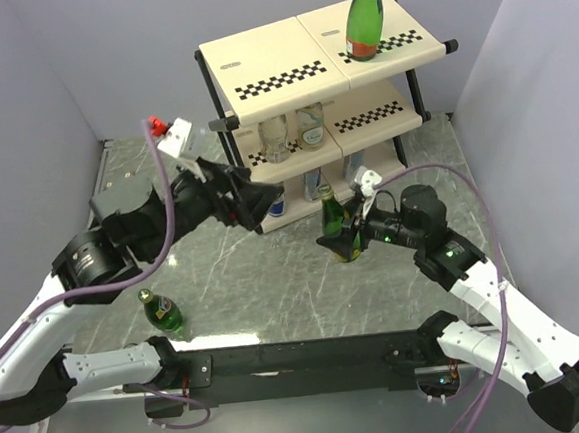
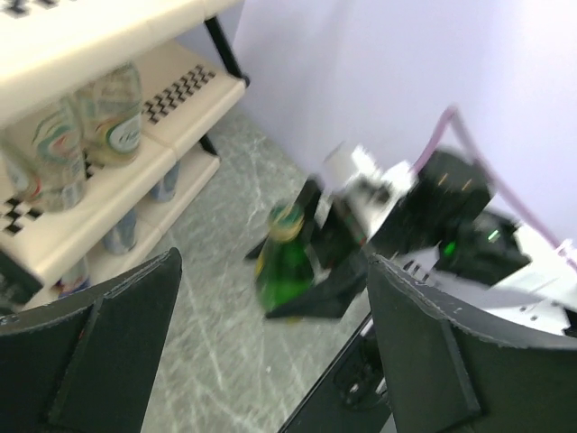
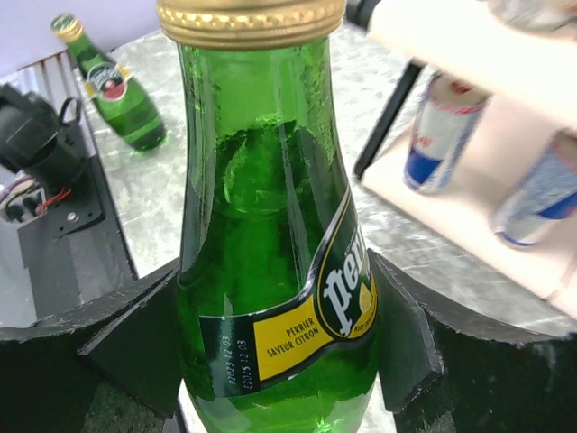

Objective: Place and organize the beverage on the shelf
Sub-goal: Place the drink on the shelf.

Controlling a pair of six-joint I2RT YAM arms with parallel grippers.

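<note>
Marbled grey table [image 1: 275, 288] with the shelf [image 1: 267, 53] behind, a green bottle [image 1: 163, 313] in front

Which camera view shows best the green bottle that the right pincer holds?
Right wrist: the green bottle is close up, label readable. Top external shows it small, partly hidden; left wrist shows it blurred.

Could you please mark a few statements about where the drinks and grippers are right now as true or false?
1. A green bottle stands on the top tier of the shelf. True.
2. The left gripper holds a clear bottle. False: it is open, with nothing between its fingers.
3. The right gripper is closed on a second green bottle. True.
4. The clear bottles lie on the table. False: both stand on the shelf's middle tier.
5. A third green bottle is on the table near the left arm. True.
</note>
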